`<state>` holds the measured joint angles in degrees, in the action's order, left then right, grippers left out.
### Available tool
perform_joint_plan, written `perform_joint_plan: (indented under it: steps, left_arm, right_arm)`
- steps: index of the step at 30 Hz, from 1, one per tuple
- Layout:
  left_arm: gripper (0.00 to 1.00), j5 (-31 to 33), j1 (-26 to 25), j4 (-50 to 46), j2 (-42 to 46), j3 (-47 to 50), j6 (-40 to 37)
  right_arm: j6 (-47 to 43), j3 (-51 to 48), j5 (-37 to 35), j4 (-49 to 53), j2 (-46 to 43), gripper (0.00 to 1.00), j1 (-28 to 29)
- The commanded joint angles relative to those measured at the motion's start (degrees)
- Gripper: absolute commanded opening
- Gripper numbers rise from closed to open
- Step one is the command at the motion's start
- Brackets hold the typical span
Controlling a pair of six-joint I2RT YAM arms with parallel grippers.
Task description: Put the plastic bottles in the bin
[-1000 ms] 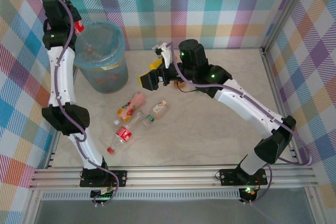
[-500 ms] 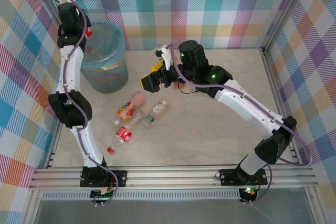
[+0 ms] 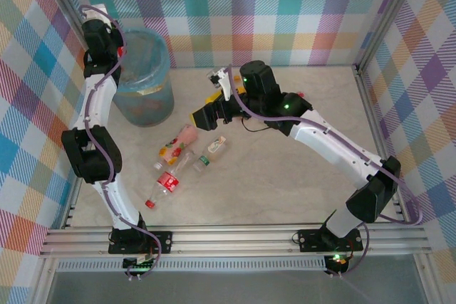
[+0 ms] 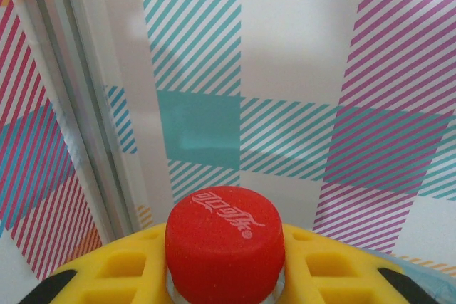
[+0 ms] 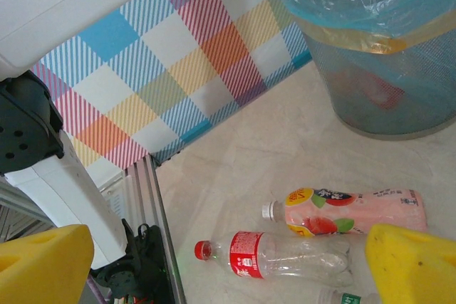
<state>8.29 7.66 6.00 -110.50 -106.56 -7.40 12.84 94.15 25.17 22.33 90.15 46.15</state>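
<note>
**Top view.** Left gripper (image 3: 116, 48) is raised at the 9 o'clock rim of the bin (image 3: 153, 105), with a red cap (image 3: 122, 50) showing at its tip. Right gripper (image 3: 205, 114) hangs over the table (image 3: 285, 176). The loose bottles lie on the table at its 7 o'clock: pink bottle (image 3: 179, 142), green-label bottle and red-label bottle. Other bottles are already in the bin.

**Left wrist.** Yellow fingers (image 4: 107, 272) pinch the neck just under the red cap (image 4: 224, 240). The bottle's body is hidden below.

**Right wrist.** Fingers (image 5: 43, 265) are spread wide with nothing between them. The pink bottle (image 5: 349, 211) and red-label bottle (image 5: 278, 255) lie directly below, and the bin (image 5: 385, 105) is at 1 o'clock.

**Step in hand (judged).** The left arm is delivering its bottle and the right arm is lining up its next pick.

**Next (judged).** The left arm needs to shift toward 3 o'clock, over the mouth of the bin, and then part its jaws. The right arm needs to descend square across the pink bottle's body, closing only once both fingers straddle it. The bottle is round and may roll.
</note>
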Motion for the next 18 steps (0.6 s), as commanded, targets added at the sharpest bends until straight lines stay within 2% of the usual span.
perform_joint_plan:
  steps: [1,8,15,18]
  left_arm:
    - [0.00,-1.3,0.2,-5.0,0.3,0.0,0.0]
    - [0.00,0.8,0.1,-9.9,3.3,-6.8,-1.4]
    - [0.00,0.4,0.1,-12.3,5.3,-4.1,-3.0]
    - [0.00,1.1,0.2,-11.5,6.2,0.0,-4.1]
  right_arm:
    - [0.2,-0.9,0.9,-0.6,-2.5,0.97,0.3]
    - [0.5,-1.5,1.2,-1.3,-2.5,0.97,0.3]
    - [1.0,-2.6,1.8,-2.3,-2.3,0.97,0.3]
    - [0.8,-2.7,1.8,-2.3,-2.2,0.97,0.3]
